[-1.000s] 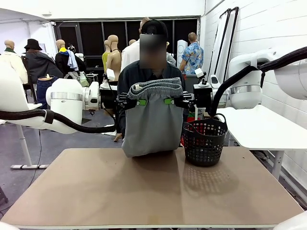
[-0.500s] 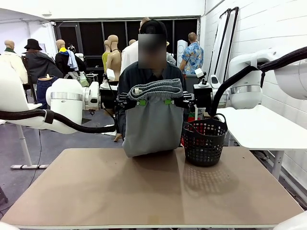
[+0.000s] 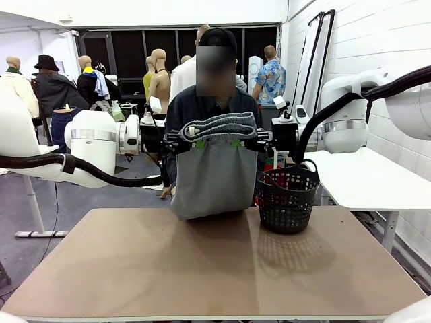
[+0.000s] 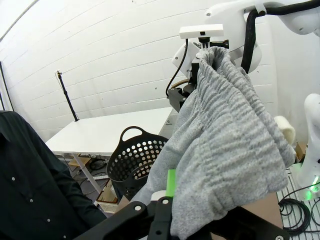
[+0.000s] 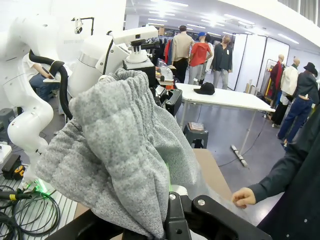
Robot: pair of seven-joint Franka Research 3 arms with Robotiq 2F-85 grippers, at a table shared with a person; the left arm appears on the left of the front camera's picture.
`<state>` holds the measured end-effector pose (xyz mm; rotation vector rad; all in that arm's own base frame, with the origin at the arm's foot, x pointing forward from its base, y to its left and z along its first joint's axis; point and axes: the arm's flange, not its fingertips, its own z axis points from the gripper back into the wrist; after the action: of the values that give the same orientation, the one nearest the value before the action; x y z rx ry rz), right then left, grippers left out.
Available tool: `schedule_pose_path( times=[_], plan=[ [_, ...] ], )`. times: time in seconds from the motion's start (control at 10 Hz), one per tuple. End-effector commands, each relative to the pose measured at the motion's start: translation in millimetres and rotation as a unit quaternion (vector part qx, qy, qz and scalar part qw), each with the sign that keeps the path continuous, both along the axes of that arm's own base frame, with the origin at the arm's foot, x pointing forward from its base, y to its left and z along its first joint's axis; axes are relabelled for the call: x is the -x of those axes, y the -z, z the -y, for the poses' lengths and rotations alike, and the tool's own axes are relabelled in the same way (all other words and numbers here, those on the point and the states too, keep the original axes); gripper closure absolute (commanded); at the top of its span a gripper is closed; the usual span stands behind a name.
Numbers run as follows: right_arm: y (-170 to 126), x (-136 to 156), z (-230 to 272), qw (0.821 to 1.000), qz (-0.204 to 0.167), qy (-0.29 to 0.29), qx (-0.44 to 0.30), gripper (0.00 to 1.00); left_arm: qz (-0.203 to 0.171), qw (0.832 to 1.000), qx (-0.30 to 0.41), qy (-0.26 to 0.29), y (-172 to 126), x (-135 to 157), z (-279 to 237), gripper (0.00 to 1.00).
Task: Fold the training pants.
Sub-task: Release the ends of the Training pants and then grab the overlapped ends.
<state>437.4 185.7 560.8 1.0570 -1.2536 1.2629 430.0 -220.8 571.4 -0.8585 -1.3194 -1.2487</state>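
Left gripper (image 3: 198, 143) and right gripper (image 3: 237, 142) pinch the pants (image 3: 214, 176) by the waist; I'd lower both level, laying them flat

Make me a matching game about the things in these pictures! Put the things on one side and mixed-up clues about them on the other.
Things:
1. pants
2. basket
3. left gripper
4. table

Clues:
A. black, full of holes, standing on the table
B. shut tight on grey cloth
C. grey, hanging down from its top edge
D. light brown and flat

Right pairs: 1-C, 2-A, 3-B, 4-D.
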Motion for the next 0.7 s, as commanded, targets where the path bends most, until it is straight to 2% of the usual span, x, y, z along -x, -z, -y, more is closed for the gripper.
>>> schedule_pose_path(
  times=[0.0, 0.6],
  plan=[
    [-1.9, 1.7, -1.5, 1.000, 0.005, -0.001, -0.003, 1.00, -0.002, 1.000, 0.008, -0.004, -2.3, 0.7, -0.4, 1.00],
    [-1.9, 1.7, -1.5, 1.000, 0.005, -0.001, -0.003, 1.00, -0.002, 1.000, 0.008, -0.004, -2.3, 0.7, -0.4, 1.00]
  ],
)
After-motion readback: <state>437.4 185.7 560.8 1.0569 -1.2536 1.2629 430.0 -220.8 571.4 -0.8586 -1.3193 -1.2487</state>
